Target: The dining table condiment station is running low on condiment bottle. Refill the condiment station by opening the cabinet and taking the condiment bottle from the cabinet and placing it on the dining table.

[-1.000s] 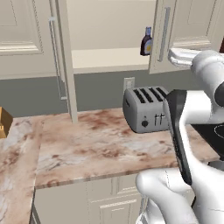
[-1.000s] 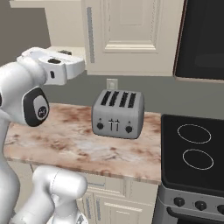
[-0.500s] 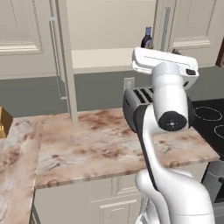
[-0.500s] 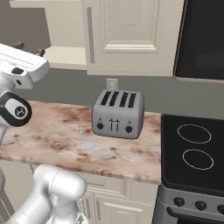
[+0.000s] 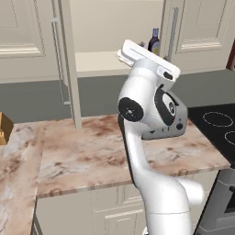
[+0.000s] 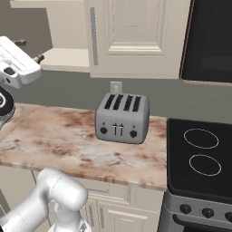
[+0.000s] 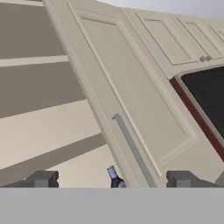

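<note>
Already up at cabinet height, the gripper (image 7: 111, 179), jaws now wide, is lining up on the condiment bottle (image 7: 114, 177) at 6 o'clock inside the open cabinet (image 5: 110, 64).

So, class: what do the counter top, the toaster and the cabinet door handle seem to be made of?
Counter top: polished marble, judging by its reddish-brown veins on cream.
Toaster: brushed metal, judging by its even grey sheen.
Cabinet door handle: probably satin metal, a plain silver bar; painted plastic cannot be ruled out.

White arm raised high, fingers (image 7: 43, 179) spread wide
</note>
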Available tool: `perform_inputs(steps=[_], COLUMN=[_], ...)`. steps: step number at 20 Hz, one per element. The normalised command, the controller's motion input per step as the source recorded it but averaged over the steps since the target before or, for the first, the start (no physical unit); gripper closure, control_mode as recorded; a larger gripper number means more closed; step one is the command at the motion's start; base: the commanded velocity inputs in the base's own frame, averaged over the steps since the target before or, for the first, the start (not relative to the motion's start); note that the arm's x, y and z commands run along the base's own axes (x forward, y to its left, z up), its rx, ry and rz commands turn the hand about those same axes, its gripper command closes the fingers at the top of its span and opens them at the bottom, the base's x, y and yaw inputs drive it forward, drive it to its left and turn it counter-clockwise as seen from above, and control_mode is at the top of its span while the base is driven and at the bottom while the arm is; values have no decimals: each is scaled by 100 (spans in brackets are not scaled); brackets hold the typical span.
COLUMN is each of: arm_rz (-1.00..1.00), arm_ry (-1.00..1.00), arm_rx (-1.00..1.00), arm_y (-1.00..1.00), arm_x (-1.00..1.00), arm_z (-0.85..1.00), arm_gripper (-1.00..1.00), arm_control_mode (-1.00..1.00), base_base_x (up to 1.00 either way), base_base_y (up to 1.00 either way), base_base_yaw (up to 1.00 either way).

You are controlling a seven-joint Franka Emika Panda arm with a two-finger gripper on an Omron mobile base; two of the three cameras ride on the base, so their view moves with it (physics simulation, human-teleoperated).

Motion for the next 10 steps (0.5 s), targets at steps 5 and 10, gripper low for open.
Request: perform_inputs(steps=[5,10], arm_rz=[-8,-6], arm_ry=[15,16], arm_rx=[0,2], arm_y=[0,-10], arm_x=[62,34], arm_z=[-9,0], arm_gripper=[-100,-100], arm_control_mode=[-100,-100], base_base_x=[0,0], base_base_y=[0,0], base_base_yaw=[0,0])
